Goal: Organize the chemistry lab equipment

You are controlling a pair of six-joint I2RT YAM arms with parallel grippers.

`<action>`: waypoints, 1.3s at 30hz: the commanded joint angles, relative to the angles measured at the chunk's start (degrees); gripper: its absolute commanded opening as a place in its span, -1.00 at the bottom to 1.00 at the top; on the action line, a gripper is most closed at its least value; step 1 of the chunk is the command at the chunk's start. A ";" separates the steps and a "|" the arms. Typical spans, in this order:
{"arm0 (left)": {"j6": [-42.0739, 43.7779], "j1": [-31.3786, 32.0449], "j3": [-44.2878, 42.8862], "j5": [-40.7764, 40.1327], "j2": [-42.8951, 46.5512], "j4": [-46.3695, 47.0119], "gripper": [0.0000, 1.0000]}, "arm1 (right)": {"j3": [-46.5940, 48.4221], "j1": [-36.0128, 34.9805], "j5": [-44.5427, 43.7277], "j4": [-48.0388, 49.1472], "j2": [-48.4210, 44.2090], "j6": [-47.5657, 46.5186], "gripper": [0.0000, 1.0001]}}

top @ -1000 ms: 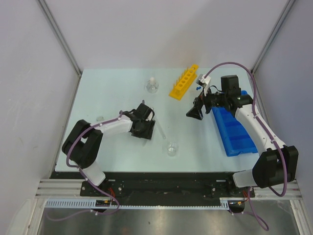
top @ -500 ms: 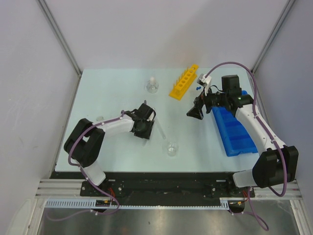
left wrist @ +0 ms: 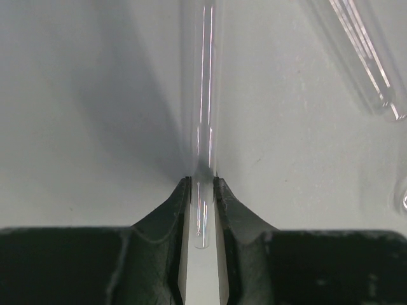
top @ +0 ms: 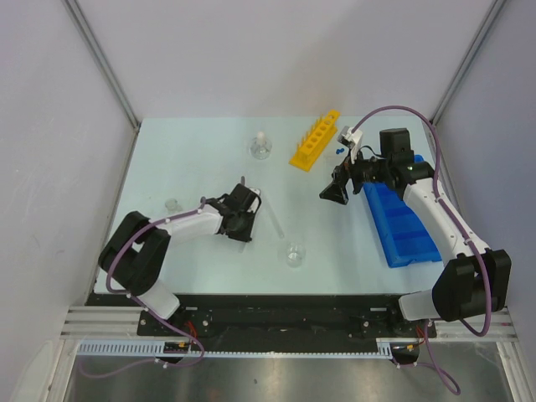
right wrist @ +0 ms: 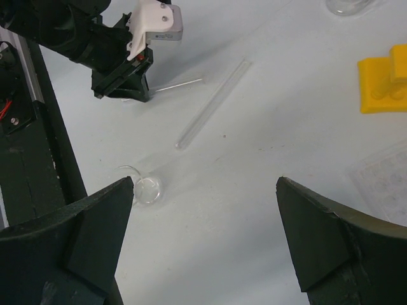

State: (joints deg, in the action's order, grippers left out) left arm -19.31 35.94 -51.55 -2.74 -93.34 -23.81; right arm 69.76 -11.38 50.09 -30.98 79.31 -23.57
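here the left gripper (left wrist: 202, 197) is clamped on a tube (left wrist: 205, 95), pinching it near one end, with the rest jutting out over the table (top: 193, 159). a second tube (right wrist: 213, 105) lies loose close by. the right gripper (right wrist: 205, 184) hangs spread wide and empty beside the bin (top: 402, 226), near the rack (top: 314, 142). the beaker (top: 294, 254) stands toward the front edge and the flask (top: 261, 146) toward the back.
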 commanded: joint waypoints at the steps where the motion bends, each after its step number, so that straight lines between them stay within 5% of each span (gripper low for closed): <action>1: -1.60 0.44 3.90 -0.86 5.53 -0.97 -0.71 | 0.03 0.30 1.86 1.63 -0.29 0.81 0.99; 14: -1.35 0.53 11.82 6.78 31.96 5.08 -0.74 | 0.90 -3.38 9.85 1.72 1.72 5.02 0.99; 20: -1.08 1.15 14.20 11.09 41.20 13.70 -0.74 | 9.05 -8.48 13.72 -4.42 7.43 12.93 0.99; 39: -0.99 7.82 8.31 6.17 39.64 16.43 -0.75 | 15.32 -18.94 4.23 3.82 15.52 38.51 0.99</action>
State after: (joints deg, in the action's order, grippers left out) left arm -20.05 42.44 -40.01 5.21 -53.39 -10.50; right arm 82.98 -29.98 55.83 -30.76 93.12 8.32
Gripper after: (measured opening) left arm 0.207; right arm 0.994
